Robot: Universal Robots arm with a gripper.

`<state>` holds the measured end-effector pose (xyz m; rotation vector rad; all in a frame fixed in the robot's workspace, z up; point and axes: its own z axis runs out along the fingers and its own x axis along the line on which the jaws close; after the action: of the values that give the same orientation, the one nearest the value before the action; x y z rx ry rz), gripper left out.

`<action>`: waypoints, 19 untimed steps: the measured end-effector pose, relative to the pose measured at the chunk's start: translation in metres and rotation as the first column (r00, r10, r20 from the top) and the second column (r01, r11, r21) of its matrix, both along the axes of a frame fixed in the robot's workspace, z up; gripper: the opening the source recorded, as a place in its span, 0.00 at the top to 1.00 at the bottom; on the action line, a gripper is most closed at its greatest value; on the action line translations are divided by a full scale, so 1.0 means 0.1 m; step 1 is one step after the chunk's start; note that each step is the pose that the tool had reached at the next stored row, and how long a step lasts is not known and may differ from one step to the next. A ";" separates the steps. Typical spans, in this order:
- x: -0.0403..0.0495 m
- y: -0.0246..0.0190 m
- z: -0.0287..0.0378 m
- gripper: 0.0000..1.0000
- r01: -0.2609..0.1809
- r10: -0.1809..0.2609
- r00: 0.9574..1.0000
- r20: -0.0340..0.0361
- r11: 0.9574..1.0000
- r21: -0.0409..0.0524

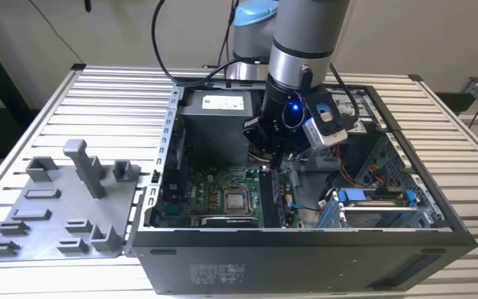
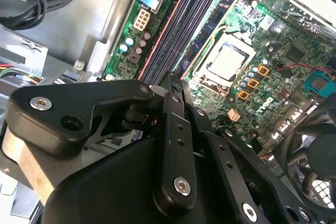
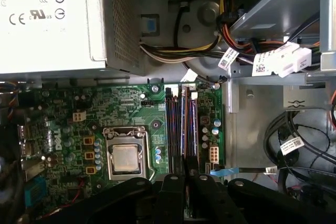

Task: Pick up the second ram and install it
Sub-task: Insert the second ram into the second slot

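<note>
The second ram (image 3: 189, 124) is a thin dark stick with a bluish sheen. It stands on edge in the memory slots (image 2: 178, 30) beside the processor socket (image 3: 126, 158), inside the open computer case (image 1: 305, 240). In the exterior view the ram (image 1: 269, 196) is a dark upright strip. My gripper (image 1: 274, 166) reaches down into the case, right over the stick's far end. In both wrist views the gripper (image 2: 176, 84) (image 3: 185, 163) is shut, its two black fingers pressed together at the tips with nothing visible between them. Whether the tips touch the stick is hidden.
A grey plastic tray (image 1: 65, 212) with upright blocks lies on the slatted table at the exterior view's left. In the case, the power supply (image 3: 52, 19), cable bundles (image 3: 210, 51), a drive cage (image 1: 380, 205) and a fan (image 2: 315, 161) crowd around the slots.
</note>
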<state>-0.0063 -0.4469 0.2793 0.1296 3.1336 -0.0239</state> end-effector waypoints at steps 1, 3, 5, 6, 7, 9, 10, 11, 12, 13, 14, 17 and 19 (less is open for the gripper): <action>0.000 0.000 0.000 0.87 0.001 -0.001 1.000 0.000 1.000 0.000; 0.000 0.000 -0.001 0.87 0.001 -0.001 1.000 0.000 1.000 0.000; 0.000 0.000 -0.001 0.87 0.001 -0.001 1.000 0.000 1.000 0.000; 0.000 0.000 -0.002 0.87 0.001 -0.001 1.000 0.000 1.000 0.000; 0.000 0.000 -0.004 0.87 0.001 -0.001 1.000 0.000 1.000 0.000; -0.002 0.000 -0.014 0.87 0.001 -0.001 1.000 0.000 1.000 0.000; -0.003 0.000 -0.021 0.87 0.001 -0.001 1.000 0.000 1.000 0.000; -0.003 0.000 -0.030 0.87 0.001 -0.001 1.000 0.000 1.000 0.000; -0.004 0.000 -0.040 0.87 0.001 -0.001 1.000 0.000 1.000 0.000; -0.006 0.000 -0.052 0.87 0.001 -0.001 1.000 0.000 1.000 0.000; -0.008 0.000 -0.065 0.87 0.001 -0.001 1.000 0.000 1.000 0.000; -0.016 0.000 -0.118 0.87 0.000 0.000 1.000 0.000 1.000 0.000; -0.034 -0.001 -0.154 0.87 -0.005 0.005 1.000 0.000 1.000 0.000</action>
<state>-0.0098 -0.4470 0.2639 0.1225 3.1339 -0.0238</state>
